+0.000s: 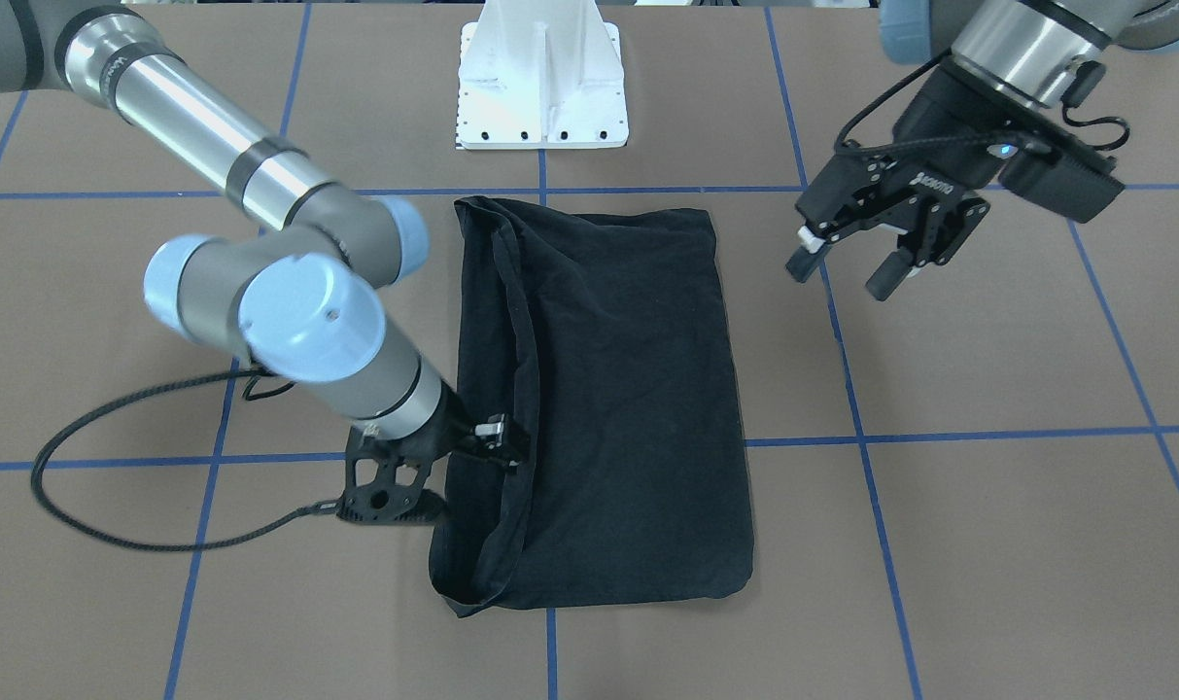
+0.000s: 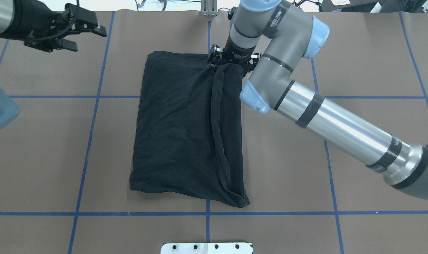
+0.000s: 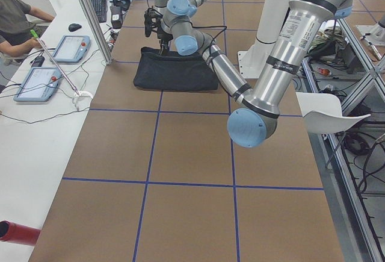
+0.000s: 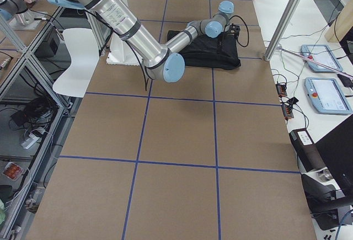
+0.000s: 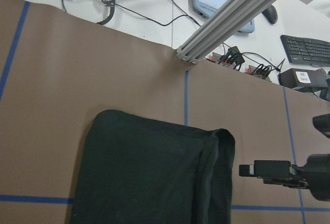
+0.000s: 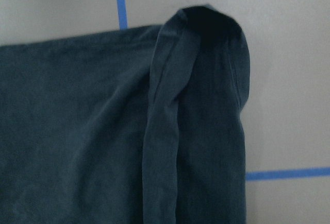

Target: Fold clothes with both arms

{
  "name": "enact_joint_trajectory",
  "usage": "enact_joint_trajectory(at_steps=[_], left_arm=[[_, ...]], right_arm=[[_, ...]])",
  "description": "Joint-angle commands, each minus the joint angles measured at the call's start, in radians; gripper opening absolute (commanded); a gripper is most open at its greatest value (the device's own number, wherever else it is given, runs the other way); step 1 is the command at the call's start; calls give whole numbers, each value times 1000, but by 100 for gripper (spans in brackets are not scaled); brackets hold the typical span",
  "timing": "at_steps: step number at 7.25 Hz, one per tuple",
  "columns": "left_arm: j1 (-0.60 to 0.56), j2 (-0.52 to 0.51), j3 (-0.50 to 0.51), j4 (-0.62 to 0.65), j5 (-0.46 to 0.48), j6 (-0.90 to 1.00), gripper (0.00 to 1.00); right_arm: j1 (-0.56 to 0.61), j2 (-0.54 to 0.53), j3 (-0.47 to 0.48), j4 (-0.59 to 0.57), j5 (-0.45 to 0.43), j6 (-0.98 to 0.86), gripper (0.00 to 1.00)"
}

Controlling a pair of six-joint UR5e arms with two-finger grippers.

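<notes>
**Jaws spread wide on the left, open above the cloth on the right**

Your left arm (image 1: 1022, 44) hangs over the surface (image 1: 988, 544), well apart from the T-shirt (image 1: 628, 389). The left jaws are spread wide and hold nothing.

Your right arm (image 1: 307, 321) reaches down toward the long edge of the T-shirt on its own side. The right jaws hang open above the cloth there and hold nothing.

The T-shirt lies folded into a long black rectangle in the middle of the surface, its length running straight out from the white base (image 1: 540, 87). A raised ridge of cloth runs the full length of the right arm's side. Only plain black fabric shows. Blue tape lines (image 1: 939, 437) pass under it.
</notes>
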Motion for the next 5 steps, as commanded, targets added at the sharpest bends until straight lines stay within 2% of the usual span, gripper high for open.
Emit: enact_joint_trajectory(at_steps=[1, 2, 5], left_arm=[[3, 36, -38, 62, -2, 0, 100], [3, 36, -31, 64, -33, 0, 100], [4, 36, -26, 64, -44, -2, 100]], right_arm=[[-148, -5, 100, -196, -178, -1, 98], [-198, -10, 94, -253, -248, -19, 98], [-227, -36, 70, -264, -274, -73, 98]])
